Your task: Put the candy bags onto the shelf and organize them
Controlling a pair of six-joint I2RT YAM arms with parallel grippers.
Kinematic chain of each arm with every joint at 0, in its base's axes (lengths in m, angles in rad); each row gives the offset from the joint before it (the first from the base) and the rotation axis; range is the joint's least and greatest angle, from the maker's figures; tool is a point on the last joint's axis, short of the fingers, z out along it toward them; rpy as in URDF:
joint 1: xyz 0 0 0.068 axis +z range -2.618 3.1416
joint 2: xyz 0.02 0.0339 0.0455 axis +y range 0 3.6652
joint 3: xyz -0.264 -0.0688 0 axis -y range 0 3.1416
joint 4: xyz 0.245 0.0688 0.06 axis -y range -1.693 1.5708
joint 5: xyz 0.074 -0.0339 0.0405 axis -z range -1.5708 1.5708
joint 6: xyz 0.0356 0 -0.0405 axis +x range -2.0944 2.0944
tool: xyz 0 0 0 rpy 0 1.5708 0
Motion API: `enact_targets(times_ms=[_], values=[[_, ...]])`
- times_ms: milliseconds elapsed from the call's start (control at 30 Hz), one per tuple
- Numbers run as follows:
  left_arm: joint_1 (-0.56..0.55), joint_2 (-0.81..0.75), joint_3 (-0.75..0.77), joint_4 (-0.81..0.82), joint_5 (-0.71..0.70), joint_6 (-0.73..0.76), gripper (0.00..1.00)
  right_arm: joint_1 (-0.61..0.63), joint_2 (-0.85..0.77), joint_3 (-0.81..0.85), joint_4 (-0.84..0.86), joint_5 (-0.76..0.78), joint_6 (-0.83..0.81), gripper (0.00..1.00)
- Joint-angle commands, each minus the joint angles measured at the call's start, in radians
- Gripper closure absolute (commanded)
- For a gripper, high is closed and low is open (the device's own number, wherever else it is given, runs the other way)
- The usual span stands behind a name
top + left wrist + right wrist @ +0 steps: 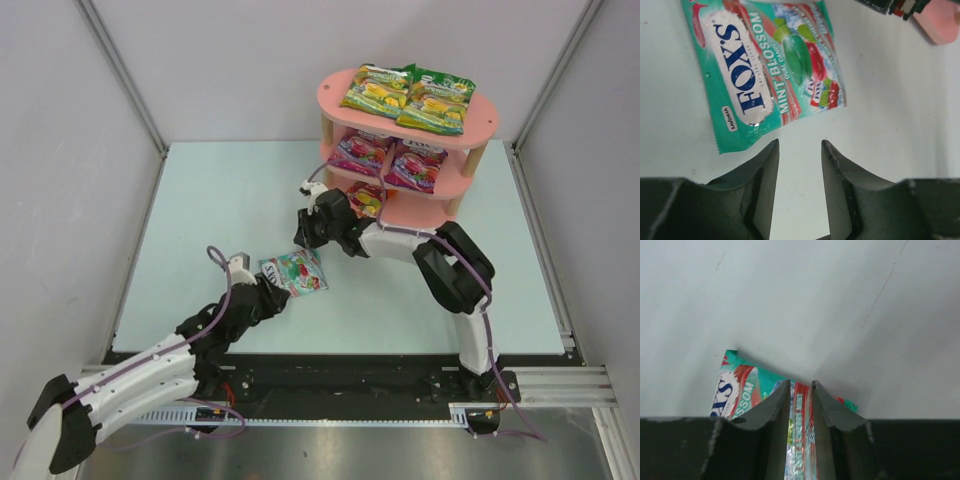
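Two green-yellow bags (375, 90) (437, 102): we see them side by side on the top board of the pink shelf (329, 98), edges touching.
Purple-magenta bags (360, 152) (415, 166): a pair on the middle board, also side by side.
Orange-red bag (368, 198): on the bottom board, partly hidden behind the right arm.
Teal bag (296, 272): off the shelf, over the pale table (220, 200) between the two grippers. We read "FOX'S MINT BLOSSOM" on its face in the left wrist view. It sits tilted, and we cannot tell whether its lower corner rests on the table.
Right gripper (801, 384): reaching from the shelf side, fingers drawn nearly together and closing over one edge of the teal bag. A strip of the print shows in the narrow slot between them.
Left gripper (800, 145): fingers spread with only bare table between them. Their tips sit just beside the bag's lower edge, apart from it.
Shelf position: at the back of the table, right of centre, well apart from the left gripper.
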Motion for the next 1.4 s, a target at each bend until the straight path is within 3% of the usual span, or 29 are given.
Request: enact_targets(times_ms=[0,33,200,333,500,733,967,1233,1367], values=[[-0.004,0.043,-0.009,0.027,0.006,-0.031,0.56,0.004,0.109,0.173,-0.141,-0.007,-0.032,0.76],[-0.004,0.056,-0.011,0.034,0.007,-0.032,0.56,0.003,0.131,0.201,-0.184,-0.004,-0.039,0.82],[-0.004,0.077,-0.028,0.041,0.006,-0.049,0.51,0.007,0.218,0.316,-0.368,0.029,-0.072,0.91],[-0.004,0.078,-0.038,0.032,-0.004,-0.068,0.38,0.013,0.158,0.187,-0.362,0.071,-0.081,0.92],[-0.004,0.107,-0.048,0.046,-0.016,-0.08,0.32,0.039,0.083,0.054,-0.379,0.106,-0.089,0.92],[-0.004,0.193,-0.046,0.103,-0.008,-0.088,0.32,0.132,-0.022,-0.113,-0.399,0.16,-0.069,0.92],[-0.004,0.222,-0.055,0.12,-0.008,-0.088,0.33,0.218,-0.172,-0.308,-0.358,0.217,0.051,0.93],[-0.004,0.322,-0.032,0.305,0.068,0.017,0.37,0.252,-0.267,-0.426,-0.373,0.25,0.132,0.92],[-0.004,0.461,0.012,0.391,0.127,0.05,0.39,0.243,-0.347,-0.489,-0.387,0.304,0.155,0.91]])
